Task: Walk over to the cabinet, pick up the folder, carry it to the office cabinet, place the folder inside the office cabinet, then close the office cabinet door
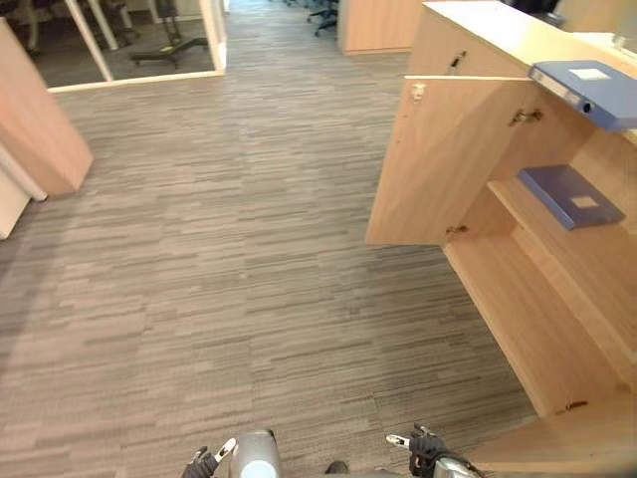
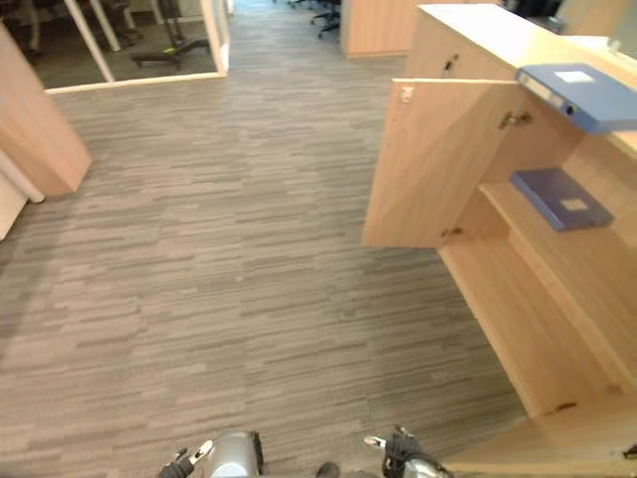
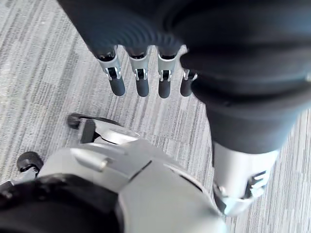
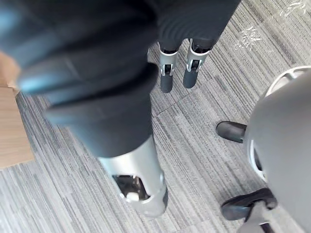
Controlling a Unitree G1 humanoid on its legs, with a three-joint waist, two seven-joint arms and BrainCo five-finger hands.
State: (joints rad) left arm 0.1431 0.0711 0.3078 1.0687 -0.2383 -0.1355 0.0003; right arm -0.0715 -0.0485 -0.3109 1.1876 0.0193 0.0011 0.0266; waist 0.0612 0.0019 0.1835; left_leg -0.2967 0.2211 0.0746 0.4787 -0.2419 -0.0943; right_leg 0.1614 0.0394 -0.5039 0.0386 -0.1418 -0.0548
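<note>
Far left of frame: slanted side of a wooden unit (image 1: 35, 129), with a glass partition (image 1: 139, 40) along the top edge beside it. Across the middle: grey striped carpet floor (image 1: 229, 249).

Bottom edge, left of centre: left hand (image 1: 202, 464), fingers (image 3: 141, 82) straight and hanging loose over the carpet, nothing in their hold. Bottom edge, right of centre: right hand (image 1: 426, 450), fingers (image 4: 166, 77) likewise straight, spread a little, empty.

Right side of frame: light-wood office cabinet (image 1: 537, 329), door (image 1: 443, 159) swung wide open toward the centre.

Upper right, flat on the cabinet's pale worktop (image 1: 498, 30): blue folder (image 1: 587, 90), a thick ring binder with a white label on its cover and a round hole in its spine. Spine turned toward lower left, long axis running from upper left to lower right, far end cut off by the frame edge.

Just below it, flat on the inner shelf (image 1: 597, 269): second blue folder (image 1: 569, 194), darker and thinner, with a small white label. Long axis again from upper left to lower right.
</note>
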